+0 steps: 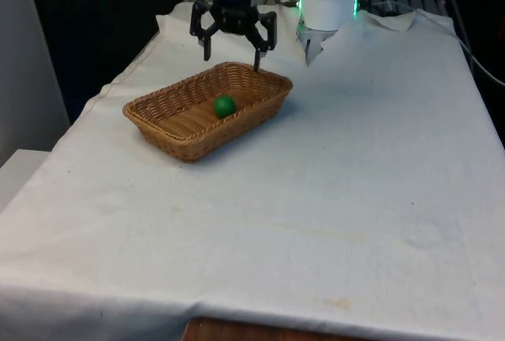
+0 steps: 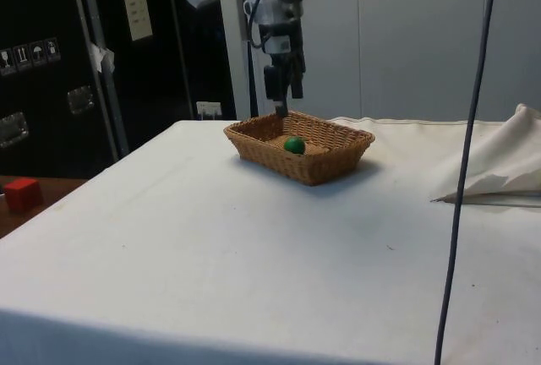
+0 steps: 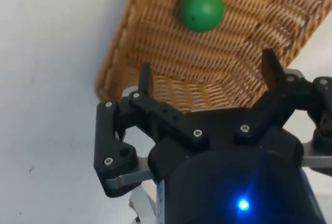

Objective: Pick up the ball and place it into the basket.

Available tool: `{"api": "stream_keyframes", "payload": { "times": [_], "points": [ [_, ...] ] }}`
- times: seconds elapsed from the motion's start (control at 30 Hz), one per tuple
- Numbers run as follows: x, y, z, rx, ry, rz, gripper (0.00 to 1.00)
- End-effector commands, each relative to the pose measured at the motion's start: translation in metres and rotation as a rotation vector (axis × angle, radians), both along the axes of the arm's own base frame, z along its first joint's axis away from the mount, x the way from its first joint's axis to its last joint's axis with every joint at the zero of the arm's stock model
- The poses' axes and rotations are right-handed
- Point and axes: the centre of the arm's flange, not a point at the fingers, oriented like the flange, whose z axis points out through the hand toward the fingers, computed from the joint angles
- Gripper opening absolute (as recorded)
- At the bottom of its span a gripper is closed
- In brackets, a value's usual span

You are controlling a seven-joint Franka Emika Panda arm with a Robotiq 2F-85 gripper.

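A: How is the tool (image 1: 232, 47) seen?
B: Spread wide, nothing held or touched, hung above the far rim of the basket (image 1: 170, 124).
A: And the ball (image 1: 225, 106)?
B: It is found lying inside the basket, on the surface (image 1: 331, 199).

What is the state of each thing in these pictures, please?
Ball: green, lying loose inside the basket, not held.
Basket: upright on the white cloth, holding the ball.
Gripper: open, empty, above the basket's far rim.
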Motion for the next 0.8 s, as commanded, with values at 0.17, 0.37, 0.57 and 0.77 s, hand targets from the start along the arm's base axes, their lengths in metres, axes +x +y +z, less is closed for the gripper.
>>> {"api": "stream_keyframes", "payload": {
  "times": [0.17, 0.37, 0.57, 0.77],
  "points": [
    [0.003, 0.022, 0.013, 0.0, -0.007, 0.007, 1.0],
    [0.006, 0.042, 0.025, 0.01, -0.013, 0.015, 1.0],
    [0.007, 0.061, 0.038, 0.026, -0.02, 0.025, 1.0],
    [0.008, 0.08, 0.058, 0.03, -0.023, 0.03, 1.0]
  ]
}}
